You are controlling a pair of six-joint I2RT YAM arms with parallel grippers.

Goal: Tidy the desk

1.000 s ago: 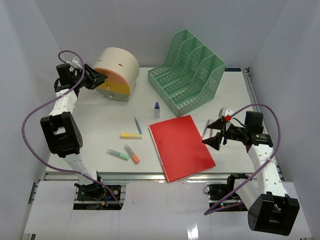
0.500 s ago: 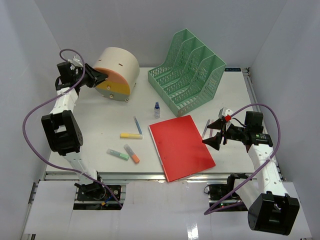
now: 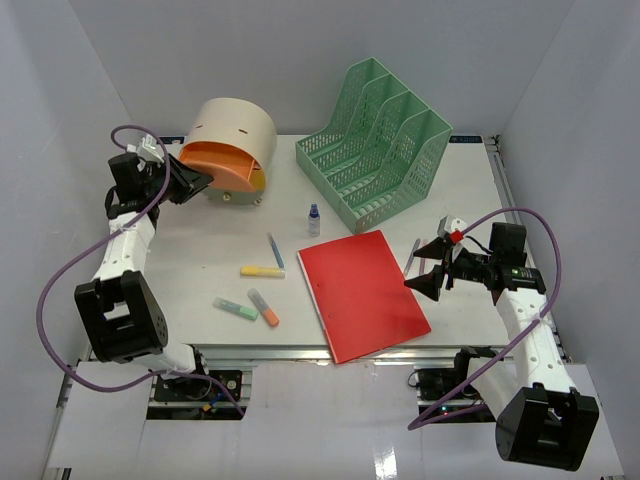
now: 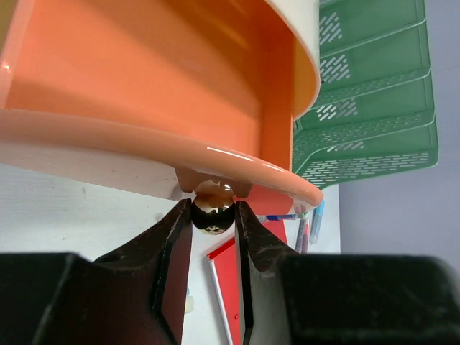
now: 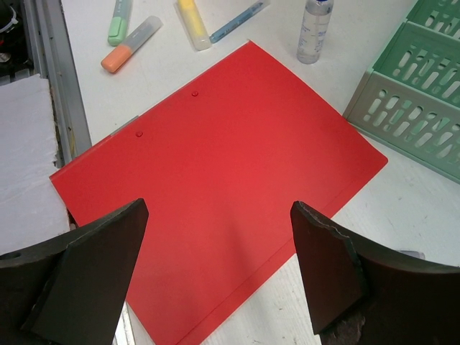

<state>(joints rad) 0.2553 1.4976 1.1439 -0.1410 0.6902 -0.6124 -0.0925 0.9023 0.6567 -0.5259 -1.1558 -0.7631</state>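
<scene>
Drawer (image 3: pixel 215 160) juts from beige box (image 3: pixel 240 125), left gripper (image 4: pixel 213 215) clamped on its knob (image 4: pixel 213 207) to pull; right gripper (image 5: pixel 215 215) hangs spread wide over red folder (image 5: pixel 237 144) on desk (image 3: pixel 200 250).

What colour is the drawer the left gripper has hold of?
Orange drawer, its knob pinched by the left gripper; clearest in left wrist view.

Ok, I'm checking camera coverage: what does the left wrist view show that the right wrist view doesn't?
Left wrist only: the open orange drawer of the beige drawer box, with the left gripper shut on its round knob. Right wrist only: the open right gripper, the green highlighter, the orange highlighter and a small clear bottle. Both: the red folder, the green file rack and the white desk.
</scene>
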